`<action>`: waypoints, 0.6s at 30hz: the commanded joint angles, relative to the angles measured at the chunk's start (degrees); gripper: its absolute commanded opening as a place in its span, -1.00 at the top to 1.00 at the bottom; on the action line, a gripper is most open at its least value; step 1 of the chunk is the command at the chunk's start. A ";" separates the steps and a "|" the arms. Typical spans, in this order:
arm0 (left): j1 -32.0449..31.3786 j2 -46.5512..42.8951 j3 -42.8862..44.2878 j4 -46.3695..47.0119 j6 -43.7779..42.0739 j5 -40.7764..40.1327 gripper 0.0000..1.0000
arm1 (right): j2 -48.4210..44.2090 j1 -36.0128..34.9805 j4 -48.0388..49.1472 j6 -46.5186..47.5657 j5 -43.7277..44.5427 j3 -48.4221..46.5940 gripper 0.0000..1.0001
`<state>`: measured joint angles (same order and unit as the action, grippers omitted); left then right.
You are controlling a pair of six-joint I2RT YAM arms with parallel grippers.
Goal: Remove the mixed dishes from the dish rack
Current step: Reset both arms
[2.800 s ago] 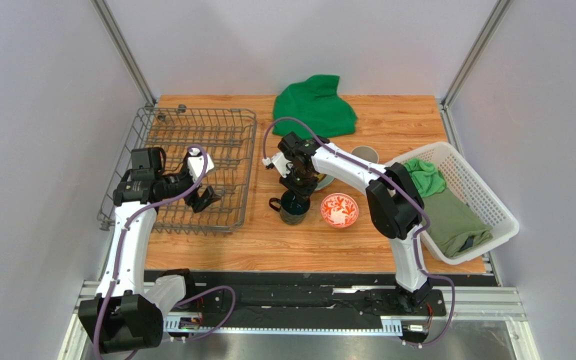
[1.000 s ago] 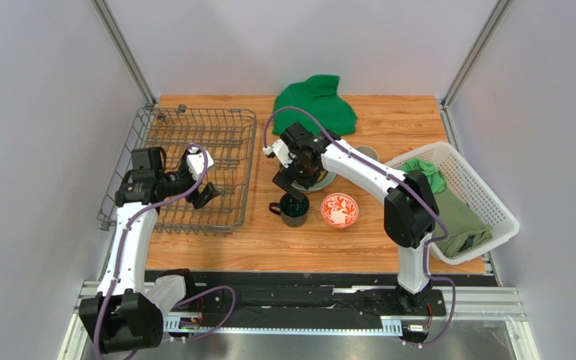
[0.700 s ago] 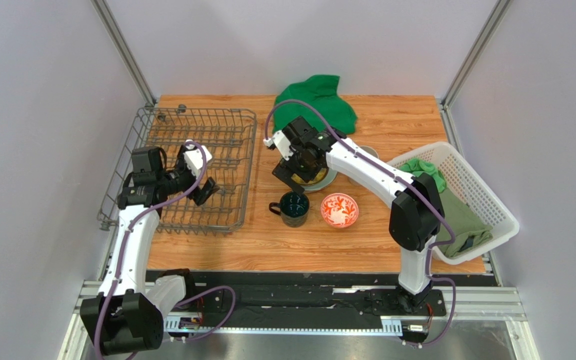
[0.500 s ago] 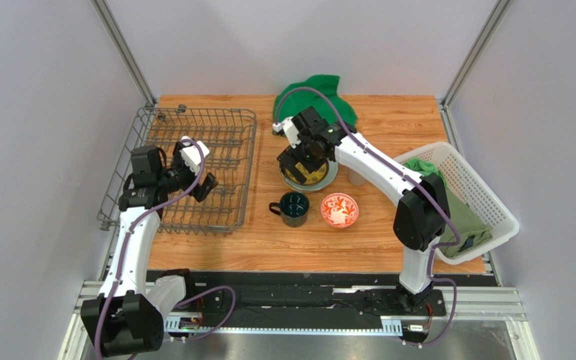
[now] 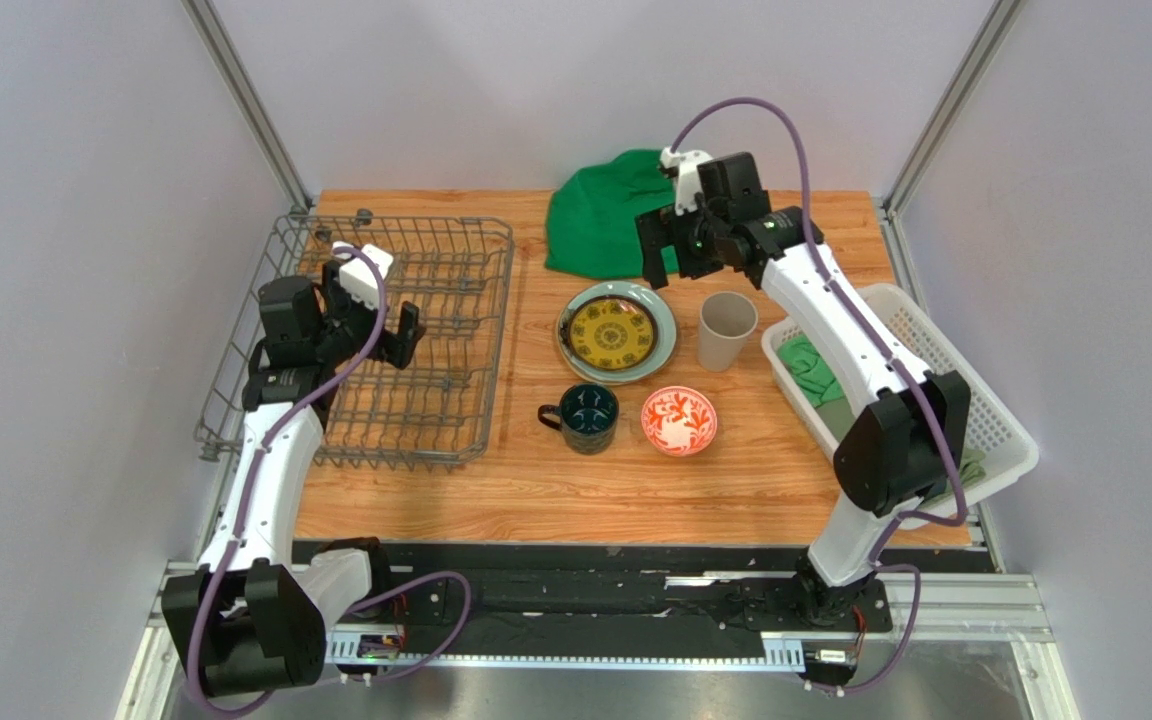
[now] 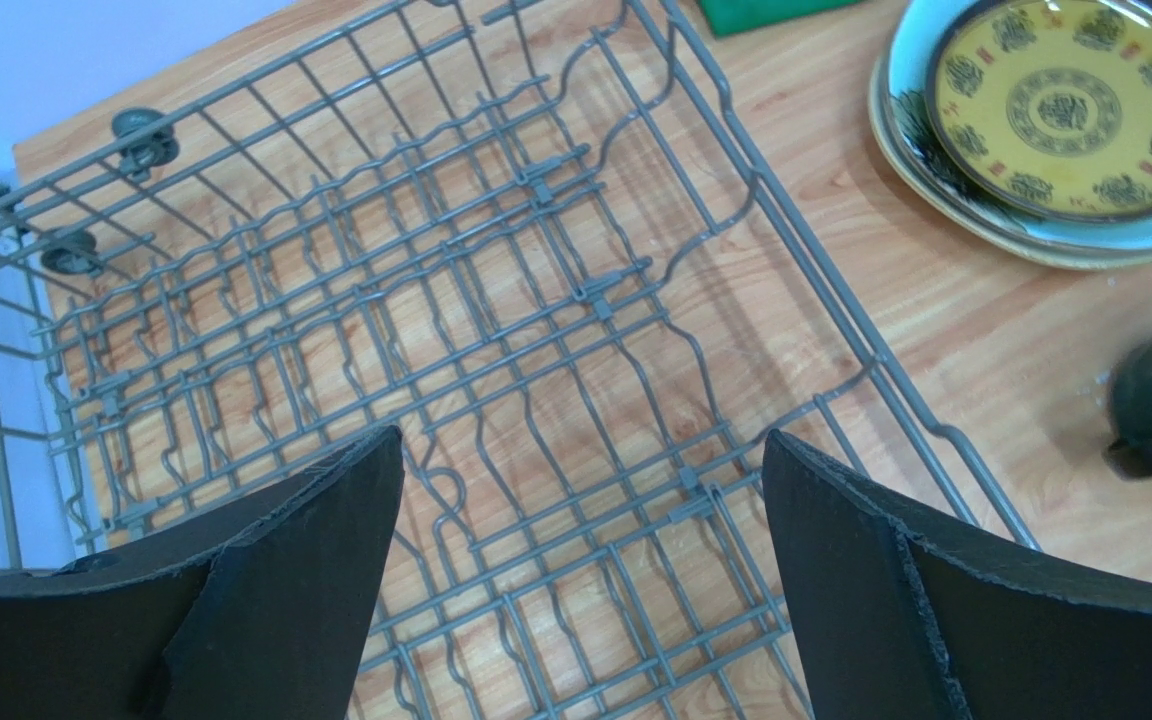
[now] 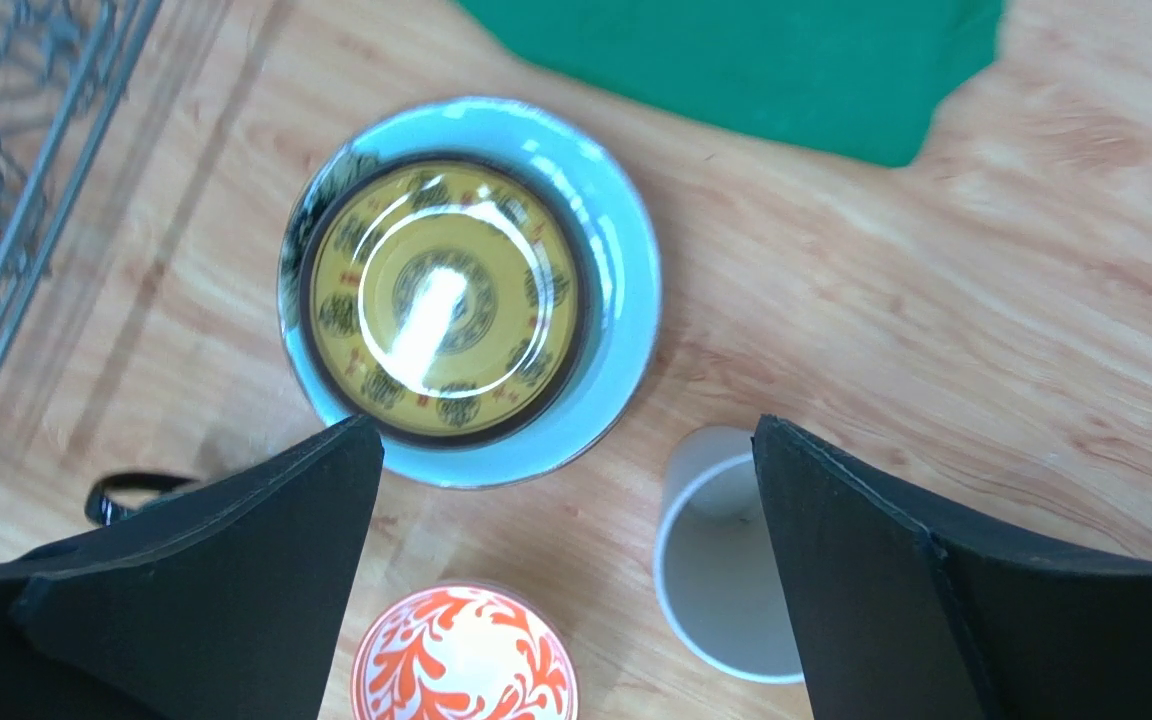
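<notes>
The grey wire dish rack (image 5: 432, 285) stands at the left with nothing in it, and my left gripper (image 5: 375, 311) hovers open above its wires (image 6: 537, 300). Right of it, a small yellow patterned plate (image 5: 608, 332) lies on a pale green plate (image 5: 663, 339). A beige cup (image 5: 726, 330), a dark teal mug (image 5: 590, 416) and a red-and-white bowl (image 5: 678, 420) stand around them on the wood. My right gripper (image 5: 668, 248) is raised at the back, open and holding nothing. Its wrist view looks down on the yellow plate (image 7: 444, 300), cup (image 7: 725, 570) and bowl (image 7: 462, 660).
A green cloth (image 5: 612, 210) lies at the back under the right gripper. A white lattice basket (image 5: 973, 405) with green cloths stands tilted at the right table edge. Metal frame posts rise at both back corners.
The right arm has let go of the mug, risen from it and the plates, and swung back right over the green cloth. The left gripper moved toward the rack's back and opened wider.
</notes>
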<state>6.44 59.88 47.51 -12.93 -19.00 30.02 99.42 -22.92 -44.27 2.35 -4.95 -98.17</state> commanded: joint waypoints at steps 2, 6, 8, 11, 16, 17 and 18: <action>-0.02 2.96 4.16 2.84 7.57 -2.60 -0.94 | -5.80 1.21 7.96 -3.76 8.34 0.87 -0.99; -0.02 7.79 9.43 -0.08 8.37 0.12 -0.95 | -9.76 1.47 15.07 -3.84 13.03 5.44 -0.99; -0.02 10.08 10.32 0.96 9.68 1.09 -0.95 | -12.39 1.47 17.54 -4.19 14.78 9.11 -0.99; -0.02 11.40 10.68 5.87 11.09 0.31 -0.96 | -15.55 1.47 21.41 -5.16 16.98 12.81 -0.99; -0.11 11.84 10.06 12.75 14.34 -5.04 -0.96 | -19.34 1.38 24.31 -5.95 23.22 15.81 -0.99; -0.11 12.02 10.15 15.97 14.87 -5.67 -0.96 | -19.96 1.47 24.93 -5.69 24.62 16.51 -0.99; -0.02 12.19 10.15 17.05 16.00 -6.28 -0.96 | -20.49 1.47 26.50 -5.43 24.99 17.91 -0.99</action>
<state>6.44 71.94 56.10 -5.89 -7.66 27.27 83.13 -21.61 -25.69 -2.22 13.50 -82.76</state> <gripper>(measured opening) 0.982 0.994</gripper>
